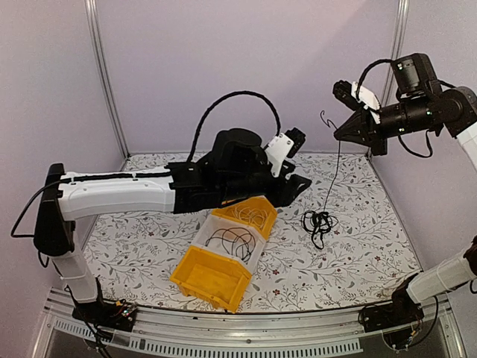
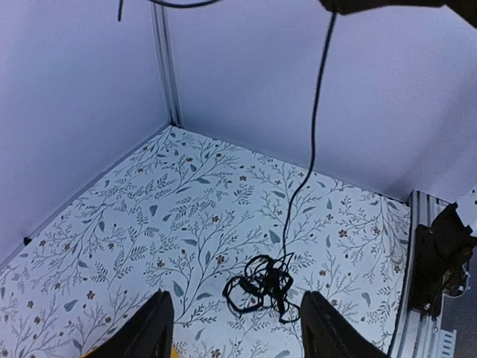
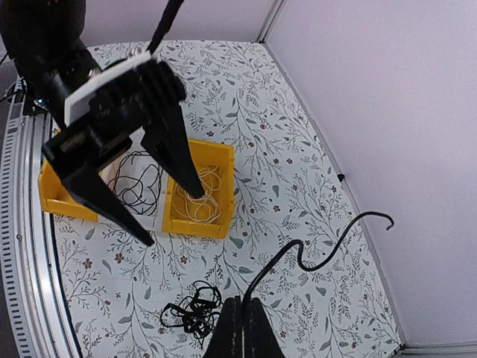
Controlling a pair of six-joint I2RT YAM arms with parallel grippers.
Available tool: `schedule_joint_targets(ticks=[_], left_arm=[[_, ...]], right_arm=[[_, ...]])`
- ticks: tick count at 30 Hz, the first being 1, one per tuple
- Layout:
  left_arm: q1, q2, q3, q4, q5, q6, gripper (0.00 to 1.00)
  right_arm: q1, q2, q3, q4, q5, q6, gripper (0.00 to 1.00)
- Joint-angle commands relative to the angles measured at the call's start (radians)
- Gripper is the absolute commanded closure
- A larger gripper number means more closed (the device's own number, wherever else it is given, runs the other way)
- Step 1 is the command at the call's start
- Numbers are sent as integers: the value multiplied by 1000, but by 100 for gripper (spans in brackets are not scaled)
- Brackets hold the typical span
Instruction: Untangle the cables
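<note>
Fingers of the right gripper are pinched tight on one black cable, high above and to the right of the bin row. Left gripper: fingers spread wide, holding nothing, hovering over the far end of the bin row and facing the tangle

Bin row, far to near: yellow bin with pale cream coils, white bin with black coils, second yellow bin

Risk: the pinch sits close to the strand's free end. If the knot binds, a further pull could slide the cable out of the fingers, or hoist the whole clump instead of freeing one wire. Nothing is pinning the clump down

Tangle: on the table just right of the bin row; a small dark knot of thin black loops crossing many times. The held strand drops almost straight from the pinch into it. Above the fingers, a short tail curls into a hook
</note>
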Motion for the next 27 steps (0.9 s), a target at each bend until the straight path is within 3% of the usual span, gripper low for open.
schedule_joint_targets(ticks=[1,5,8,12,16,19,27], left_arm=[[-57,164,166,156,72,157,38],[-81,352,367,157,59,187,38],[-83,463,458,162,63,192,45],[-79,504,380,294,112,179,50],[-79,519,267,387,146,121,53],[-78,549,262,390,186,74,53],[-46,654,323,321,298,-55,52]], right_arm=[[3,73,175,-85,-49,60,100],[4,128,370,-123,-87,122,100],[3,146,479,-124,-66,142,100],[3,113,533,-4,53,160,100],[3,37,532,278,206,182,100],[3,5,534,420,287,180,100],[3,-4,590,634,335,178,100]])
